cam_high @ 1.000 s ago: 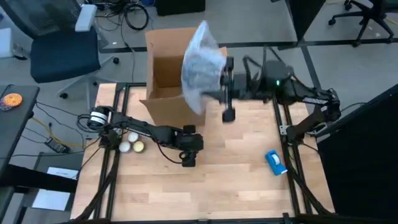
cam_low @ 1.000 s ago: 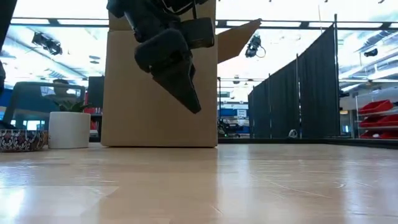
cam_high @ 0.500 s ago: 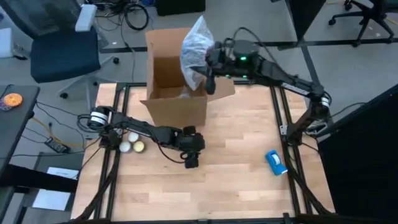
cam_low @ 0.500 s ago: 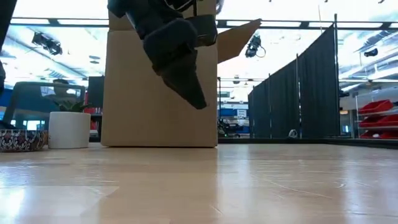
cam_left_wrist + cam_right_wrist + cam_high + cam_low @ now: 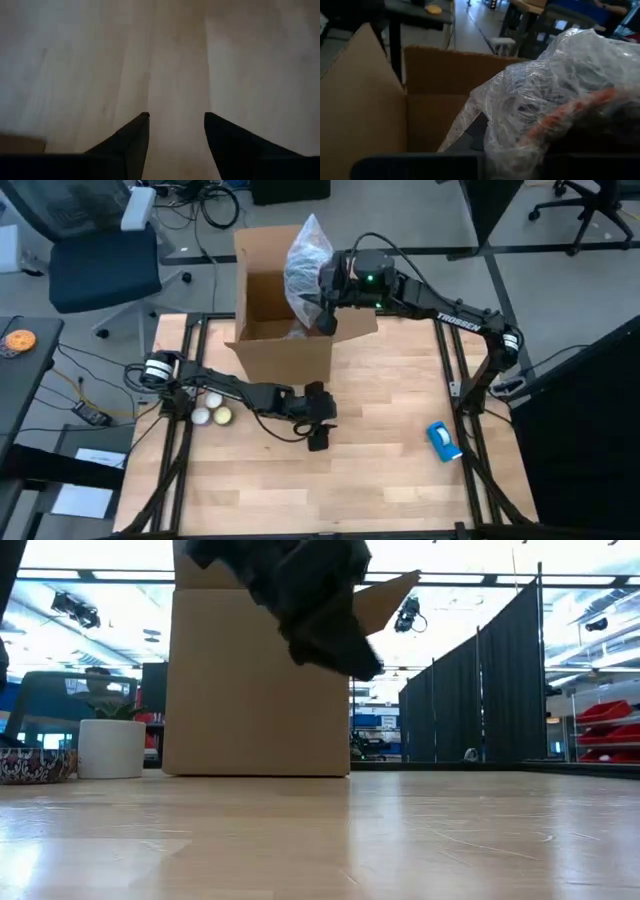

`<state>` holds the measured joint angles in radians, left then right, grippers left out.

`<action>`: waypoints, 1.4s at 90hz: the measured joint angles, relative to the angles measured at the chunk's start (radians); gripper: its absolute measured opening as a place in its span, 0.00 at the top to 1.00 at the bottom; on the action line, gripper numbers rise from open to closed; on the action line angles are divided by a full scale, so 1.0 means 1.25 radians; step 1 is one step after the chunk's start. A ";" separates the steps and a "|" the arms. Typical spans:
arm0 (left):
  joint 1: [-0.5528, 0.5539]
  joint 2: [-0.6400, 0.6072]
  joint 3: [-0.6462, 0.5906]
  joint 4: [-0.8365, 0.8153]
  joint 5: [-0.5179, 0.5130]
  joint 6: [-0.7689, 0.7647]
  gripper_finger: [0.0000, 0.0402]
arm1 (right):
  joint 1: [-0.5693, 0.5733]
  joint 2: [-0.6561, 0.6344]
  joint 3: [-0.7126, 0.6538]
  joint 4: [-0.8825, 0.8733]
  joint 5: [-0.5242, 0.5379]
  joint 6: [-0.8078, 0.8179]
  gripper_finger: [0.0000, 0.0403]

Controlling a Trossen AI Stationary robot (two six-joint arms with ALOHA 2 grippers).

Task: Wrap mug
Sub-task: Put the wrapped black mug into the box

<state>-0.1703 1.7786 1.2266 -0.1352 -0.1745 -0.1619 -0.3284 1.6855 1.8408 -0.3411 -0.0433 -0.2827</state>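
High view: white lettering "TROSSEN" runs along the forearm link of the right arm, the only legible marking. No readable text, number or label appears on the cardboard box or elsewhere in the low and wrist views.

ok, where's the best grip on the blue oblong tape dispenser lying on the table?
Across its short width at mid-length, straight down: the blue oblong tape dispenser lies flat and diagonal on the wooden table, the black frame rail right beside it. Probably the left gripper, fingers open; the right gripper holds the bubble-wrapped mug.
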 joint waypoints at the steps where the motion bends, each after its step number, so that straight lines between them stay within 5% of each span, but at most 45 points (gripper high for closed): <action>1: 0.000 0.000 0.000 0.010 0.000 0.000 0.57 | -0.001 0.000 0.000 -0.001 -0.004 -0.001 0.97; 24: 0.000 0.000 0.000 0.224 0.000 0.000 0.57 | -0.002 0.040 0.001 0.005 -0.141 -0.008 0.97; 61: 0.000 0.000 0.000 0.510 0.000 0.000 0.57 | 0.006 0.092 0.001 0.016 -0.124 -0.001 0.97; 94: 0.000 0.000 0.000 0.538 -0.001 0.000 0.57 | 0.009 0.087 0.001 -0.004 -0.174 0.035 0.97; 126: 0.000 0.000 0.000 0.538 -0.001 0.000 0.57 | 0.020 0.086 0.001 -0.198 -0.111 0.018 0.97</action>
<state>-0.1703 1.7786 1.2266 0.5377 -0.1753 -0.1619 -0.3039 1.7935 1.8416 -0.5891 -0.1815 -0.2598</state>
